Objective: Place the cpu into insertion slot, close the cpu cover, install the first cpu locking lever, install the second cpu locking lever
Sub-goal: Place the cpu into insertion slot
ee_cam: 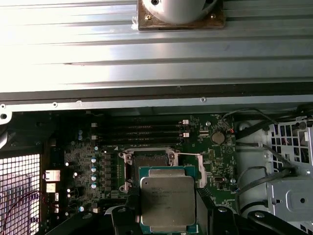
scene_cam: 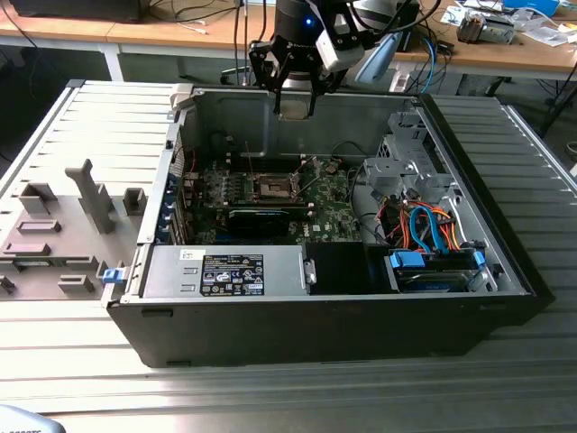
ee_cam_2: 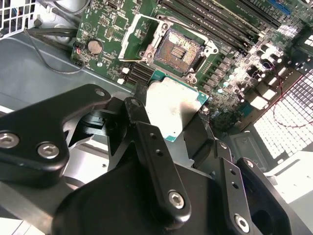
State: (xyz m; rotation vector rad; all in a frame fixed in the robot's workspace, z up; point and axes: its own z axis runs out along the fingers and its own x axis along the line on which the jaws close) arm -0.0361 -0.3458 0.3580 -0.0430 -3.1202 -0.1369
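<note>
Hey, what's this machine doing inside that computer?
A robot arm's gripper holds the cpu, a small square chip, above the motherboard inside an open computer case. The insertion slot on the board lies bare, with its cpu cover raised. The chip has not been set in yet.

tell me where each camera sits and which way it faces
exterior view: off the arm, looking down into the open computer case; arm above its far wall.
first wrist view: on the wrist, looking straight down past the jaws.
second wrist view: on the wrist, slanting over the black jaws.
both wrist views: cpu held in the jaws, empty insertion slot beyond.
</note>
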